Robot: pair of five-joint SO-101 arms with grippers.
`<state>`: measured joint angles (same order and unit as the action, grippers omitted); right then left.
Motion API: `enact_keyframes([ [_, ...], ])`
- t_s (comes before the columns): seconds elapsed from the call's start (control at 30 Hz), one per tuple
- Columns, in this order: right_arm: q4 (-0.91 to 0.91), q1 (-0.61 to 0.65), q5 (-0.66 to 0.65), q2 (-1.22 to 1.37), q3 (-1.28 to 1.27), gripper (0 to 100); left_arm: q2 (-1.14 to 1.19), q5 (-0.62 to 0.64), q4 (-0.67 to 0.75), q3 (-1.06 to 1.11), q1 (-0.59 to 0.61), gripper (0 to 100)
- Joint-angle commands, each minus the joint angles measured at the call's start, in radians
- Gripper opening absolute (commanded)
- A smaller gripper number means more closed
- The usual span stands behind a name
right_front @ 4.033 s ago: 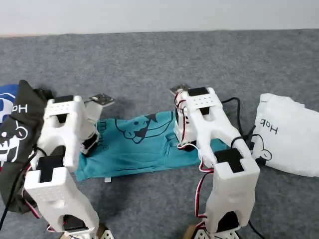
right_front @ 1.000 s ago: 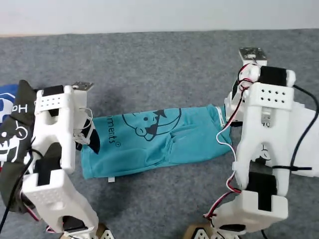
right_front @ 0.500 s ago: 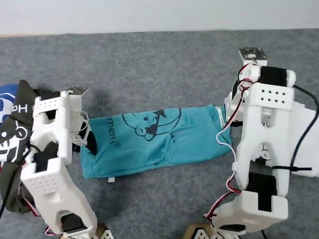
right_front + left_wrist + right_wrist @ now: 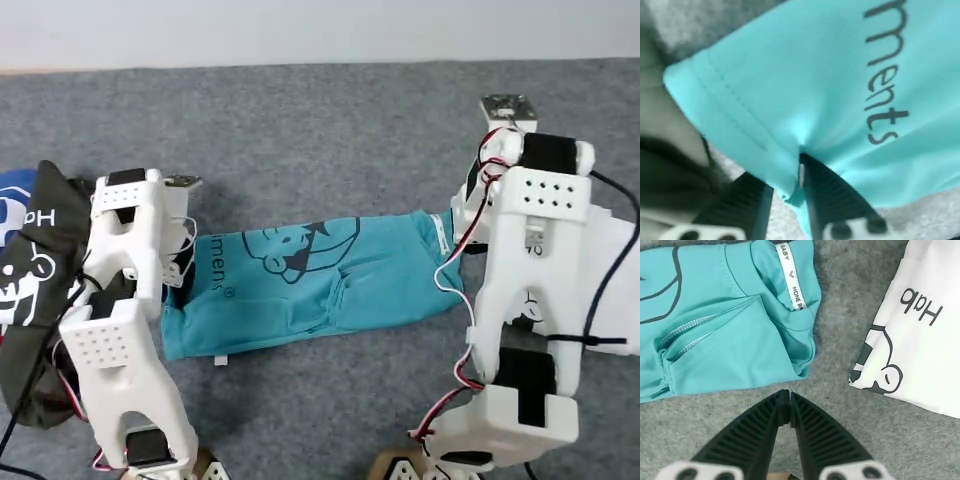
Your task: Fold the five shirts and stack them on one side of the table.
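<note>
A teal shirt [image 4: 310, 275], folded into a long strip, lies across the middle of the grey table. My left gripper [image 4: 785, 172] is shut on the hem at the strip's left end [image 4: 790, 125], with a pinch of cloth between its fingers. My right gripper [image 4: 788, 396] is shut with nothing in it. It hovers over bare carpet just off the strip's collar end [image 4: 790, 285]. A white shirt [image 4: 915, 335] lies beside that end, partly hidden under the right arm [image 4: 525, 260] in the high view. Dark and blue shirts [image 4: 30, 260] are heaped at the table's left edge.
Grey carpet [image 4: 300, 130] covers the table, with free room behind the teal shirt up to the back wall. The left arm [image 4: 125, 290] stands between the dark heap and the teal strip. Both arm bases sit at the front edge.
Since four seconds ago the right arm went from the shirt's middle to its right end, and the strip lies stretched out. In the last second the left gripper turned and closed on the hem.
</note>
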<state>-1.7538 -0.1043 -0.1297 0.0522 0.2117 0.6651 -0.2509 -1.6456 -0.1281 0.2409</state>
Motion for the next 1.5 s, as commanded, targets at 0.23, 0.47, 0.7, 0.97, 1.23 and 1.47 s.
enact_keyframes([
  [0.23,-0.036,-0.042,-0.032,-0.219,0.009,0.9,-0.196,-0.041,-0.092,-0.005,0.064,0],
  [0.47,-0.036,-0.191,-0.114,-0.245,0.003,0.9,-0.308,-0.060,-0.110,0.015,-0.006,0],
  [0.7,-0.036,-0.259,-0.127,-0.245,0.002,0.9,-0.379,-0.023,-0.109,0.033,-0.253,0],
  [0.97,-0.027,-0.328,-0.121,-0.255,-0.106,0.9,-0.384,0.060,-0.109,-0.139,-0.468,0],
  [1.23,-0.025,-0.335,-0.115,-0.255,-0.137,0.9,-0.382,0.118,-0.107,-0.288,-0.677,0],
  [1.47,-0.027,-0.335,-0.115,-0.255,-0.137,0.9,-0.348,0.187,-0.095,-0.421,-0.807,0],
])
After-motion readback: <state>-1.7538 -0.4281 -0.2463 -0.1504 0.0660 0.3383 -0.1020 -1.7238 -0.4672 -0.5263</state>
